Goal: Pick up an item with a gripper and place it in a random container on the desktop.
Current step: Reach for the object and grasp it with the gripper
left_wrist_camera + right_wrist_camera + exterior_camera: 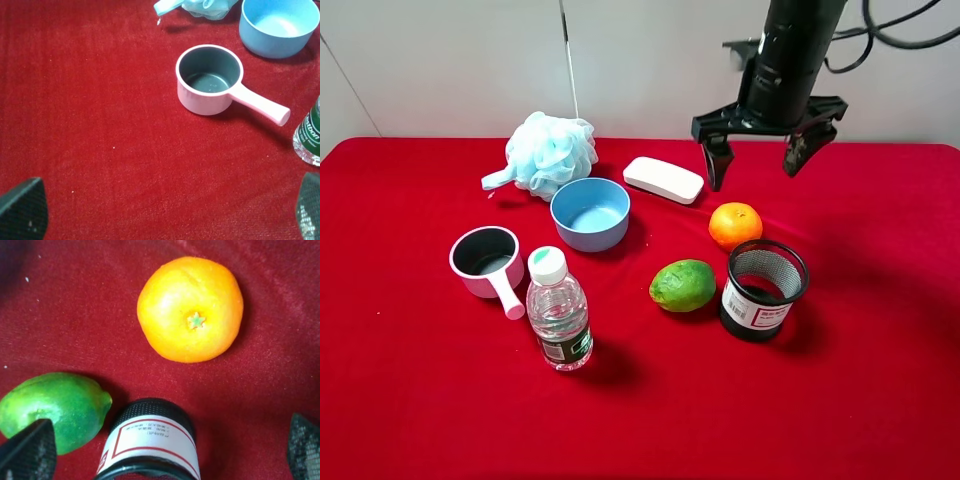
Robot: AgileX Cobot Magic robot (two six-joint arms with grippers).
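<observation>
The left pincer (pixel 165 212) shows only in its own wrist view: its two black tips are wide apart and hold nothing. In the high view, a small pink pot (pixel 485 260) with a handle sits left of the middle of the red bench (pixel 410 400). Just right of it stands a water bottle (pixel 558 310). Higher up are a fluffy blue bath puff (pixel 552 150) and the empty light-blue bowl (pixel 590 213). Next come a white case (pixel 663 179) and a green lime (pixel 683 285). The orange (pixel 735 224) lies on the bench right of the middle, apart from the bowl, near a black mesh cup (pixel 764 288). The right pincer (pixel 753 177) hangs over it, wide and empty.
</observation>
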